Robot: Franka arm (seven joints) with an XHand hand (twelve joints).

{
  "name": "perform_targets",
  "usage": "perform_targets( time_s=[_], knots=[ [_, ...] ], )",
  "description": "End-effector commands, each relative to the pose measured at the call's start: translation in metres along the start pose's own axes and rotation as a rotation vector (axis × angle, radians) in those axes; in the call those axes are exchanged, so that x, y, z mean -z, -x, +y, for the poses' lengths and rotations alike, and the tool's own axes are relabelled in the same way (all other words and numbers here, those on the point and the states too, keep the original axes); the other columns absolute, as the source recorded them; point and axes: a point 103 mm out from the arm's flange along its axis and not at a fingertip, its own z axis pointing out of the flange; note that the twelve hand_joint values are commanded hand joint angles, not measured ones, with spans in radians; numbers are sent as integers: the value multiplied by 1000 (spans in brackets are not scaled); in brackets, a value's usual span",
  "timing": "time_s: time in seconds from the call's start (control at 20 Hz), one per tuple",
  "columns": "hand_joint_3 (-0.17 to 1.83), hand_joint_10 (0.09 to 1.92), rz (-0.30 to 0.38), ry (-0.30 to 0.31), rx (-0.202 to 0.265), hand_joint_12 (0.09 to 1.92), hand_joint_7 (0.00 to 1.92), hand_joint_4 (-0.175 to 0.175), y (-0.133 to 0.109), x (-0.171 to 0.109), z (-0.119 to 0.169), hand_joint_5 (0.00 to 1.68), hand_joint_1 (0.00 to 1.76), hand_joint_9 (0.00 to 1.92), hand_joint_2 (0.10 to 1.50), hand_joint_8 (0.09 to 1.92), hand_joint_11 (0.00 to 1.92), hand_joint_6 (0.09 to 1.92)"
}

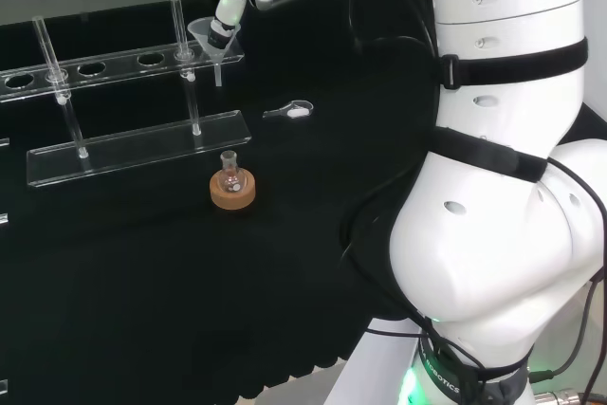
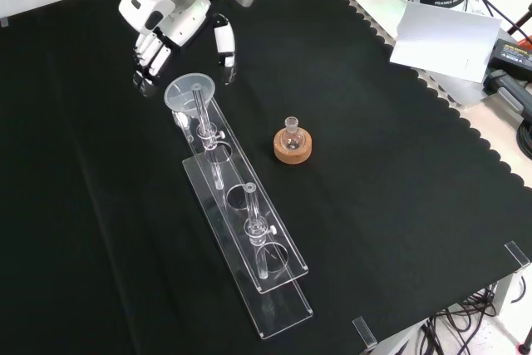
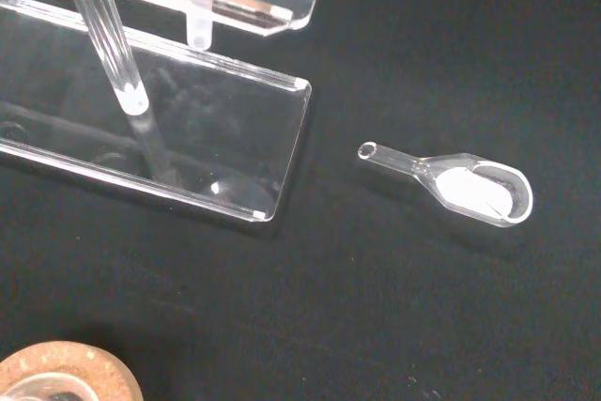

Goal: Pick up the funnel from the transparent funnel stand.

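A clear funnel (image 1: pixel 211 39) (image 2: pixel 190 93) sits in the end hole of the transparent stand (image 1: pixel 140 145) (image 2: pixel 242 224), its stem hanging down through the upper plate. The hand (image 1: pixel 229 9) (image 2: pixel 164 29) hovers just above and beyond the funnel's bowl. In the front view its fingers (image 2: pixel 150 61) reach down on the bowl's left and the thumb (image 2: pixel 224 46) on its right, straight and apart from the rim. Nothing is held. In the wrist view the funnel's stem (image 3: pixel 200 29) shows under the plate, above the stand's base (image 3: pixel 197 124).
A small round flask on a cork ring (image 1: pixel 232 189) (image 2: pixel 293 144) (image 3: pixel 66 379) stands near the stand's funnel end. A glass scoop (image 1: pixel 294 112) (image 3: pixel 474 188) with white powder lies on the cloth beside the stand's funnel end. The cloth's scalloped edge (image 2: pixel 432 89) runs at the front view's right.
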Motion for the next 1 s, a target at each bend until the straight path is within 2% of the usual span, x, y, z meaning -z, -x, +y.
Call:
perform_targets(
  time_s=[0.05,0.2,0.3,0.4,0.45,0.5,0.6,0.7,1.0],
  knots=[
    [262,737,4,-10,11,1361,0,-14,3,-4,0,112,668,214,693,504,273,87],
    [265,739,-7,-27,-6,1361,0,-14,-3,-3,2,112,664,226,693,505,273,87],
    [270,732,-41,-41,23,1362,0,-15,-20,0,9,112,663,234,691,514,273,87],
    [273,729,-49,-48,12,1362,0,-15,-35,-1,16,112,661,237,691,518,274,87],
    [274,728,-20,-31,30,1362,0,-15,-12,-6,12,112,660,239,691,519,274,87],
    [275,727,-9,-23,47,1362,0,-15,-3,-9,12,112,658,241,691,521,274,87],
    [277,726,-12,-16,92,1362,0,-15,0,-11,14,112,655,244,691,524,274,87],
    [279,725,-17,-18,114,1362,0,-15,-1,-13,17,113,653,248,690,527,274,87],
    [291,714,-14,-23,137,1361,1,-17,0,-15,22,120,649,264,686,554,277,87]
  ],
)
